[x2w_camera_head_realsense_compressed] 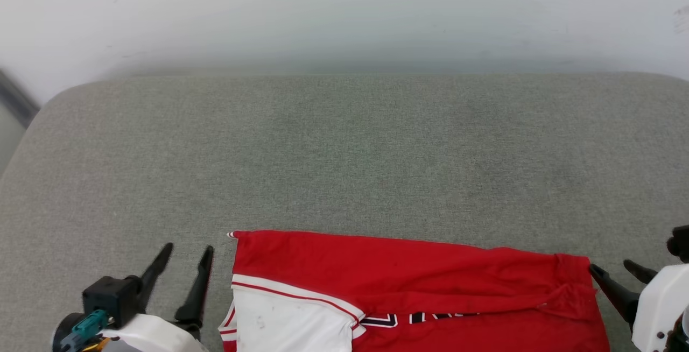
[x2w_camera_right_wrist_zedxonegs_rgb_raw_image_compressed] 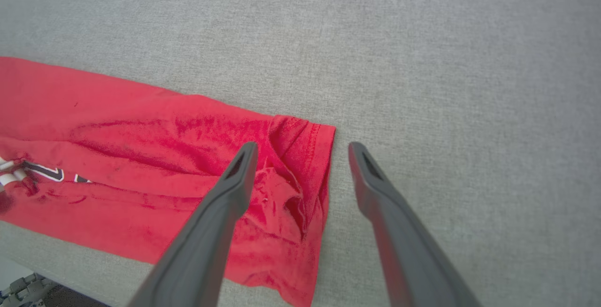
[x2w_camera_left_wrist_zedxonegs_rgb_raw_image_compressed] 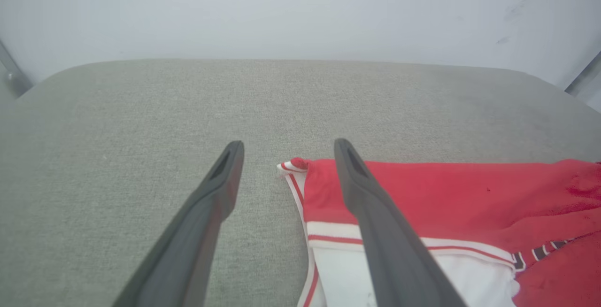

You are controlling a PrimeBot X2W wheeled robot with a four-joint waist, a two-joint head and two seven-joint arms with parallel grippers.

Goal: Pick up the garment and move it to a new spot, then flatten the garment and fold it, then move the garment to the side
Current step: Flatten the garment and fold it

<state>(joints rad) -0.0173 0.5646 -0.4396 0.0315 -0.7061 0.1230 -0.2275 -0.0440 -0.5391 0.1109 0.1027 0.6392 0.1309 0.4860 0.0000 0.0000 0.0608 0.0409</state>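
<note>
A red jersey shirt lay folded into a long band on a grey fabric-covered counter, close to the counter's near edge, with a pale wall behind the far edge. The band's long axis ran left to right across the robot's front, so its two short ends faced the two arms. At its left end a white sleeve with red-and-white striped trim lay on top, and a strip of black lettering outlined in white peeked out along the middle. The left tool sat just beside that sleeve end, its two dark fingers spread apart and holding nothing. In the left wrist view one finger crossed the shirt's corner while the other lay over bare counter. The right tool sat at the rumpled hem end, fingers likewise spread and empty. In the right wrist view it straddled the hem edge, one finger over red cloth and one over grey fabric. Whether any finger touched the cloth could not be told. Each arm looked equally near its own end, so the next fold or the shift to the side would probably need both tools to close on the two ends together, keeping the band straight.
</note>
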